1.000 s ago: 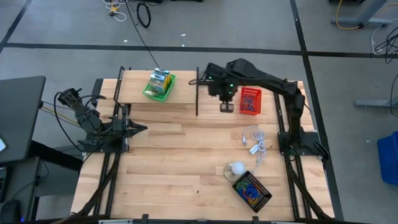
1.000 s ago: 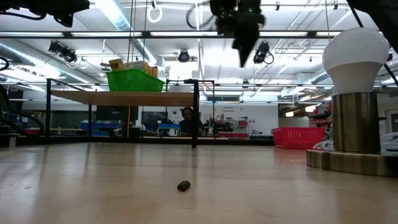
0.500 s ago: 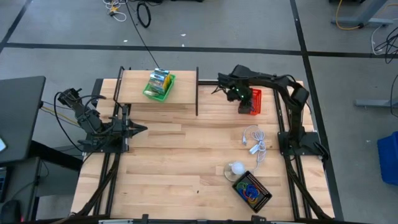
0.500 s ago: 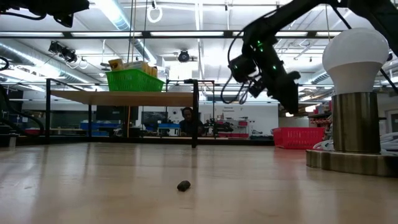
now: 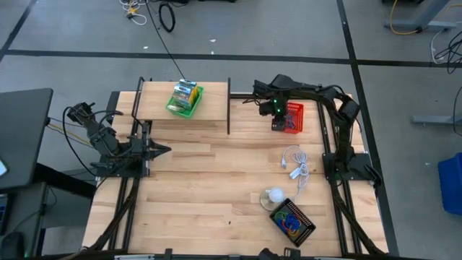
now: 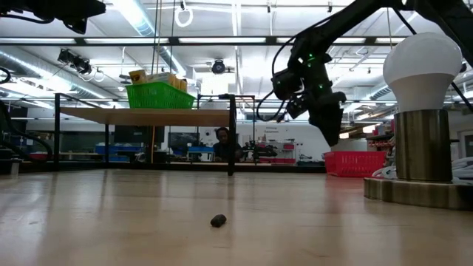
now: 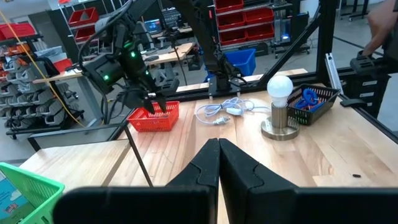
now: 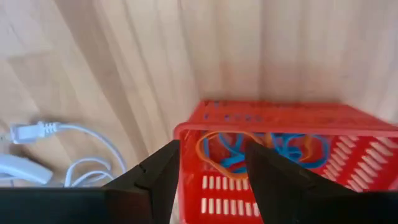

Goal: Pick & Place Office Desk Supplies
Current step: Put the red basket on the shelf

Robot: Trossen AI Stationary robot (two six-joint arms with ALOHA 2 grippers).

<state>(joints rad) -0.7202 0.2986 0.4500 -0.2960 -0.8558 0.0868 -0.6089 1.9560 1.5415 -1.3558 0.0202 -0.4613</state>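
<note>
Rubber bands [image 8: 261, 149] — orange and blue loops — lie inside the red mesh basket [image 8: 348, 174], which sits on the wooden table [image 5: 216, 188] near its far right corner. The right gripper [image 8: 208, 171] hangs over the basket's near rim with its fingers spread apart and nothing between them; from above it shows at the basket's left edge [image 5: 280, 123]. More blue loops fill the black basket [image 7: 311, 98] beside the lamp with the white bulb [image 7: 280, 106], a white cord [image 5: 294, 162] lying between the two baskets. A green basket [image 5: 185, 100] holding printed packets stands on the raised shelf. The left gripper [image 7: 219, 155] waits at the table's left edge, fingers pressed together — empty.
</note>
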